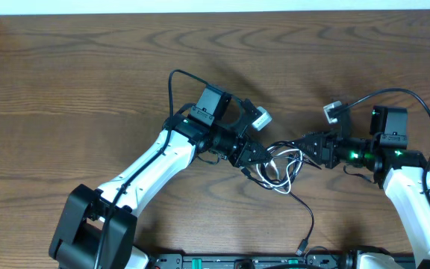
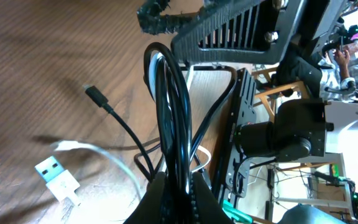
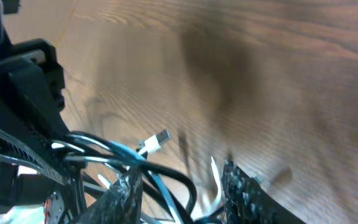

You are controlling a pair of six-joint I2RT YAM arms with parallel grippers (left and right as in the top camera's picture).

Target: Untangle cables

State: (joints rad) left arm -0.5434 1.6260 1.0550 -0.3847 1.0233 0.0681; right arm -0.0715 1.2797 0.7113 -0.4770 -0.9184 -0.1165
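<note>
The black cable (image 1: 310, 217) and the white cable (image 1: 284, 184) hang tangled over the middle of the table between both arms. In the left wrist view, my left gripper (image 2: 179, 186) is shut on several strands of the black cable (image 2: 169, 106). The white cable's USB plug (image 2: 58, 178) and a small black plug (image 2: 94, 94) hang over the wood to the left. My right gripper (image 3: 179, 180) faces the tangle from the right, its jaws apart. A black loop (image 3: 185, 177) and a white strand (image 3: 216, 180) run between its fingers. In the overhead view the left gripper (image 1: 252, 155) and right gripper (image 1: 304, 143) are close together.
The black cable's free end (image 1: 303, 246) trails toward the table's front edge, near the arm bases. Bare brown wood (image 1: 88, 90) spreads to the left and far side. The white plug tip (image 3: 157, 140) hangs in the air beyond the right fingers.
</note>
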